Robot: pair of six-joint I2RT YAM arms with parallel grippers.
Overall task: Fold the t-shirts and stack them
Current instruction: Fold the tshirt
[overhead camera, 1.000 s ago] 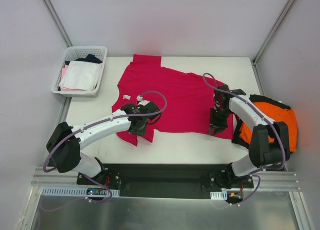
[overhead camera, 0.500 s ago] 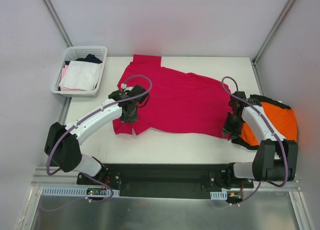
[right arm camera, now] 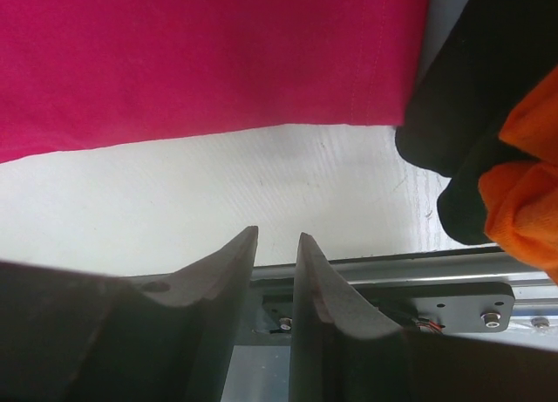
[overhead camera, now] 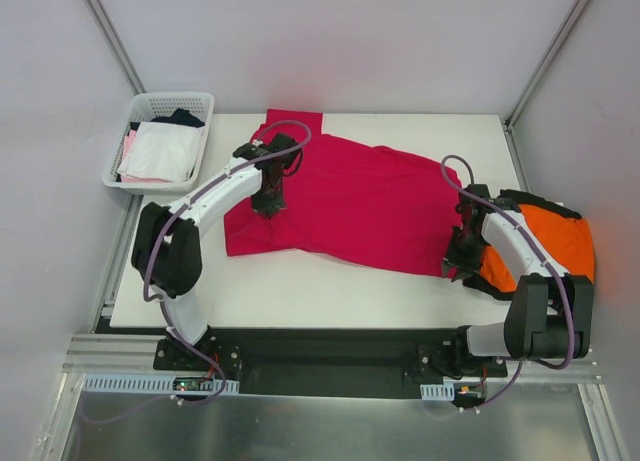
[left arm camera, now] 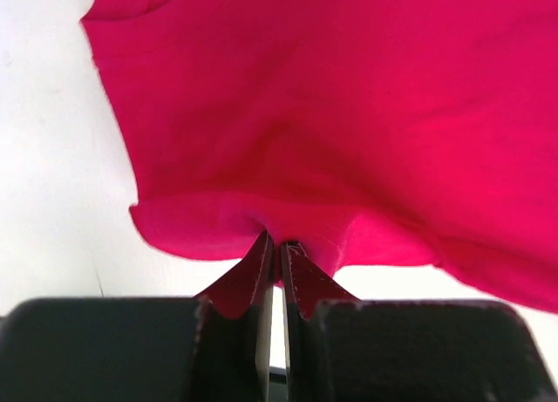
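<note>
Overhead view of a white tabletop [overhead camera: 300, 291], evenly lit with only soft shadows. Beyond the left gripper [overhead camera: 268, 205], a plain pale grey wall [overhead camera: 330, 41] closes the far side, and similar walls stand outboard of each gripper. Slanting metal posts [overhead camera: 110, 36] mark the far corners. Further left of the left gripper, a white mesh basket [overhead camera: 172, 98] overhangs the table's edge. On the near side of the right gripper [overhead camera: 462, 266], a black plate [overhead camera: 330, 351] and a silver rail [overhead camera: 100, 359] run along the edge. Below them lies what may be a brushed metal floor [overhead camera: 320, 421].
</note>
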